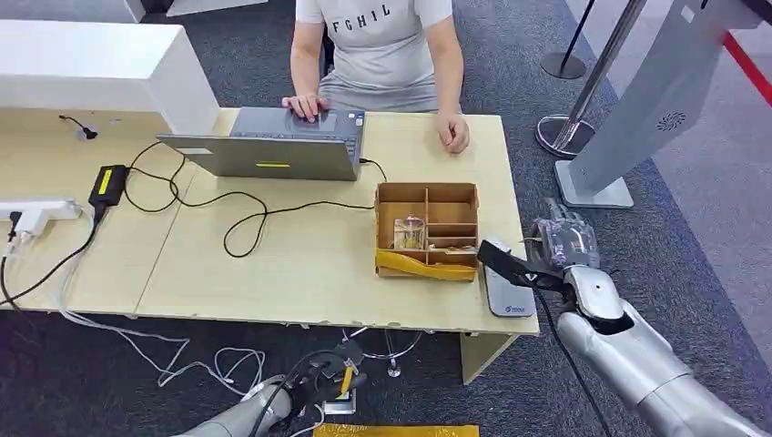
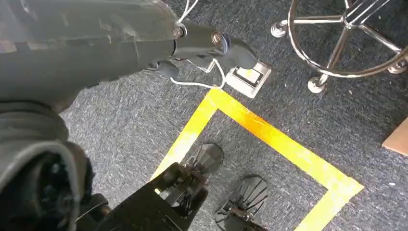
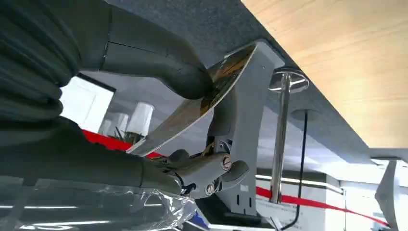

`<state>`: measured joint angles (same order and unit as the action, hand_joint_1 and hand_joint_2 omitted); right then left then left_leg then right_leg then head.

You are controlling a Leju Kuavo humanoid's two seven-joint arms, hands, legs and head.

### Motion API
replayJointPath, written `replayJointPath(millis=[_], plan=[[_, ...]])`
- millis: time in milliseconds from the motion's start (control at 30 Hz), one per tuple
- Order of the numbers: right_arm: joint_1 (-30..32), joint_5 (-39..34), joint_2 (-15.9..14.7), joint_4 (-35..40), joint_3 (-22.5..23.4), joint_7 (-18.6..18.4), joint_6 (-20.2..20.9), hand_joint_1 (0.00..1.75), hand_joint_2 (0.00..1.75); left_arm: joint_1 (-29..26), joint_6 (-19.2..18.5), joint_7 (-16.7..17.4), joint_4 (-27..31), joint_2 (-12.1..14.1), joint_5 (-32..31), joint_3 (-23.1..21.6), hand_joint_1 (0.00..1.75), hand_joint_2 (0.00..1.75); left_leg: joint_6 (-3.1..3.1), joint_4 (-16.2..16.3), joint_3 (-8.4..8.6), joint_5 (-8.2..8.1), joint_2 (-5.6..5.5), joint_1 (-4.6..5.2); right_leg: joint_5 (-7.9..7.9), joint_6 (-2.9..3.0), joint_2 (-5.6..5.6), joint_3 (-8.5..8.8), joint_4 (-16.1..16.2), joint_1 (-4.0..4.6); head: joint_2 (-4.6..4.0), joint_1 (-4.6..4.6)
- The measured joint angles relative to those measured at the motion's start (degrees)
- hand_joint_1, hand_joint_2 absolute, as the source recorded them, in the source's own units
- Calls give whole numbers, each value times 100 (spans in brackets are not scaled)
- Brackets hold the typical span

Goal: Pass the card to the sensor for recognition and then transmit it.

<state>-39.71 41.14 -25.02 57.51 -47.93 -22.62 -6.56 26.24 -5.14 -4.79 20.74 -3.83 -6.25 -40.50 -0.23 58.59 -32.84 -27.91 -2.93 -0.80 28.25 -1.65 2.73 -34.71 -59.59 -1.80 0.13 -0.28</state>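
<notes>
My right hand (image 1: 563, 248) is beside the table's right front corner and pinches a glossy dark card (image 1: 503, 259) between thumb and fingers. The card reaches out over the far end of the flat grey sensor pad (image 1: 506, 299) lying at that corner. In the right wrist view the card (image 3: 202, 103) tilts in the air, with the thumb (image 3: 159, 62) pressed on it. Clear plastic wrap covers the back of this hand. My left hand (image 1: 314, 382) hangs low below the table edge over the carpet, its fingers (image 2: 211, 43) holding nothing.
A wooden compartment box (image 1: 428, 196) with a glass jar (image 1: 410, 232) stands left of the sensor. A person sits behind an open laptop (image 1: 273, 150); cables and a power strip (image 1: 36, 211) lie on the left. A grey kiosk (image 1: 637, 118) and stanchion (image 1: 569, 127) stand at the right.
</notes>
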Motion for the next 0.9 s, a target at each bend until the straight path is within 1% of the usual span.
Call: replayJointPath(millis=[200, 500, 733, 900], plan=[[127, -223, -66, -90, 2, 79, -136, 175, 175, -1, 55, 59, 0, 57, 72, -2, 0, 0, 0, 0, -1, 0, 4, 0, 0, 0, 2, 0, 0, 0, 0, 0], [293, -461, -40, -179, -57, 289, -321, 175, 175, -2, 74, 42, 0, 114, 227, -4, 0, 0, 0, -1, -1, 0, 2, 0, 0, 0, 0, 0, 0, 0, 2, -2], [368, -765, 92, -330, -164, 562, -630, 175, 175, -2, 101, 17, 0, 149, 330, -9, 0, 0, 0, -1, -2, 0, 2, 0, 0, 0, 0, 0, 0, 0, 0, 0], [369, -785, 151, -411, -232, 584, -682, 175, 175, -6, 103, 17, 0, 160, 332, -9, 0, 0, 0, -1, -2, 0, 1, 0, 0, 0, 0, 1, 0, 0, 0, 0]])
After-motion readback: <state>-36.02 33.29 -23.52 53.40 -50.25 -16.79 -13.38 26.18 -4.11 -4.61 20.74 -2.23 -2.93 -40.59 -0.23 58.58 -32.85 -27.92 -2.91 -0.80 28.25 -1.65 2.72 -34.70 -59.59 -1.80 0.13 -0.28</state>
